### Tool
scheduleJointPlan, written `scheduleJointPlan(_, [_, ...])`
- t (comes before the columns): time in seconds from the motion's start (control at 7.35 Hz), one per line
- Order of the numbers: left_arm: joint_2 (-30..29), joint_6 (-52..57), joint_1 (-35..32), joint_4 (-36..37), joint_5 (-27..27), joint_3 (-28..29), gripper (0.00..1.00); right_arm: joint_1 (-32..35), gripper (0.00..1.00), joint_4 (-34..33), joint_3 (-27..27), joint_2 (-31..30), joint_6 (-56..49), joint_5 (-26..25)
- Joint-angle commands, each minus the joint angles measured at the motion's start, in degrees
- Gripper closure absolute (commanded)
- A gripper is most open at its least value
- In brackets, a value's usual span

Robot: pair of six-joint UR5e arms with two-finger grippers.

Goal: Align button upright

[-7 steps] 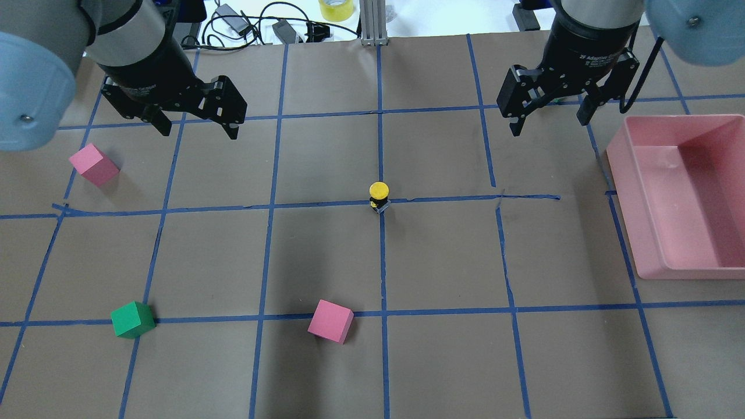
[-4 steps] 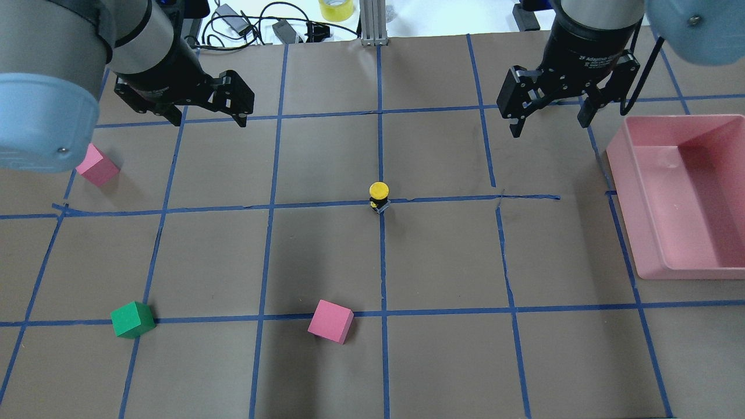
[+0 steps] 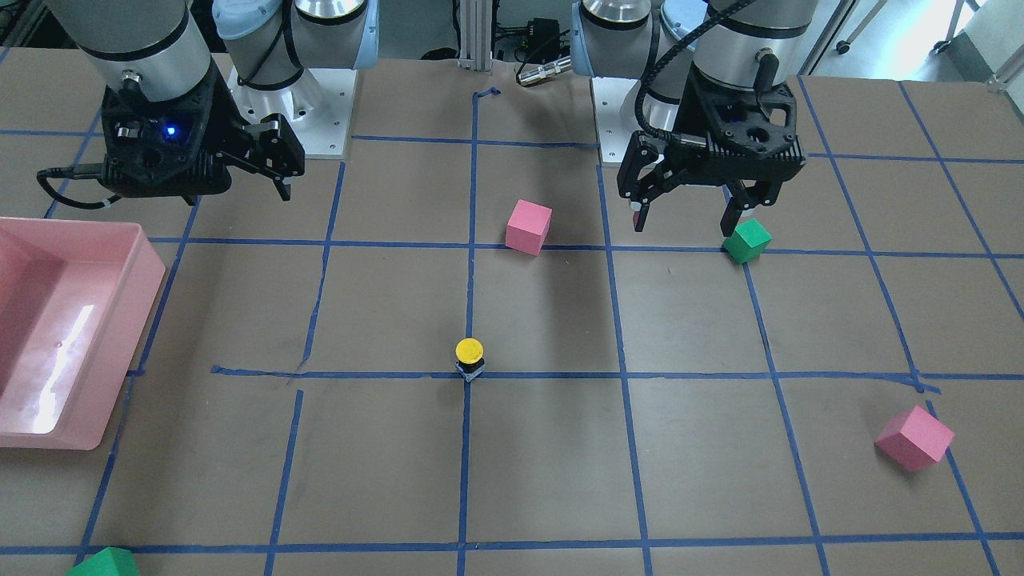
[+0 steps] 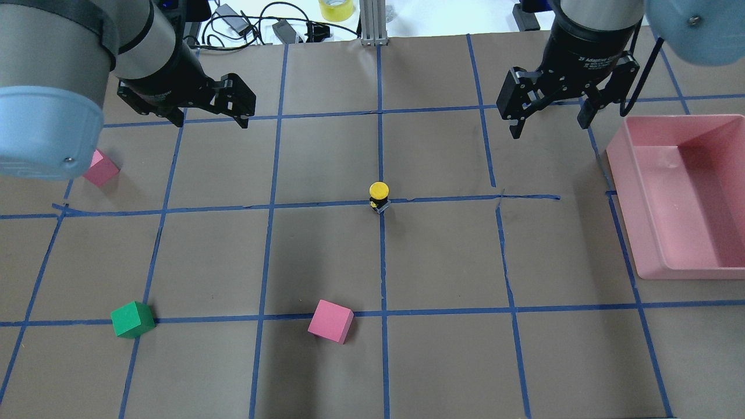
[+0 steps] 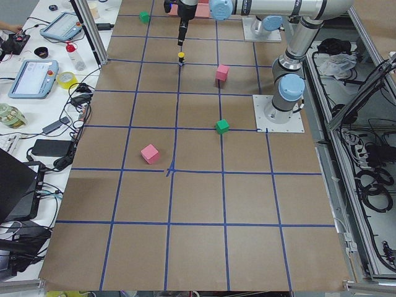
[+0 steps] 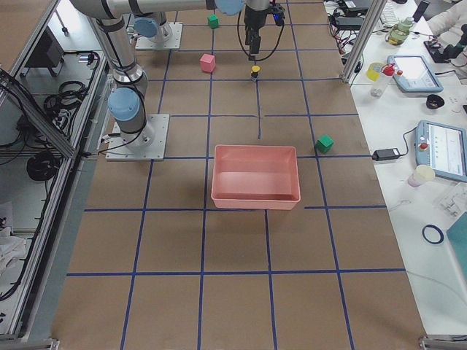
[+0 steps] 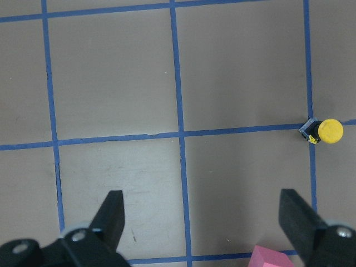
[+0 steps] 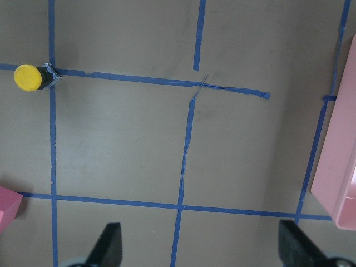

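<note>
The button [image 4: 379, 196] stands upright, yellow cap on top, on a crossing of blue tape lines at the table's middle. It also shows in the front view [image 3: 470, 358], the left wrist view [image 7: 325, 132] and the right wrist view [image 8: 32, 77]. My left gripper [image 4: 209, 121] hangs open and empty above the far left of the table, well away from the button; in the front view [image 3: 684, 226] it is above a green cube. My right gripper [image 4: 548, 128] is open and empty above the far right, next to the pink bin.
A pink bin [image 4: 640, 174] stands at the right edge. A pink cube [image 4: 330, 321] and a green cube [image 4: 132, 319] lie near the front, another pink cube [image 4: 100, 169] at the left under my left arm. Cables lie along the far edge.
My left arm has swung, and its gripper has shifted a little right and toward the far edge. The right gripper and the button have stayed put.
</note>
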Motion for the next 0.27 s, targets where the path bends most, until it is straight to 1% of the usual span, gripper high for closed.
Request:
scheduleJointPlan(0.0, [0.19,0.18,0.0,0.01,0.09,-0.18,0.0,0.1,0.0,0.01,0.01,-0.09,0.0,-0.63])
scheduleJointPlan(0.14, [0.19,0.36,0.0,0.01,0.09,-0.27,0.0,0.1,0.0,0.01,0.01,0.0,0.0,-0.73])
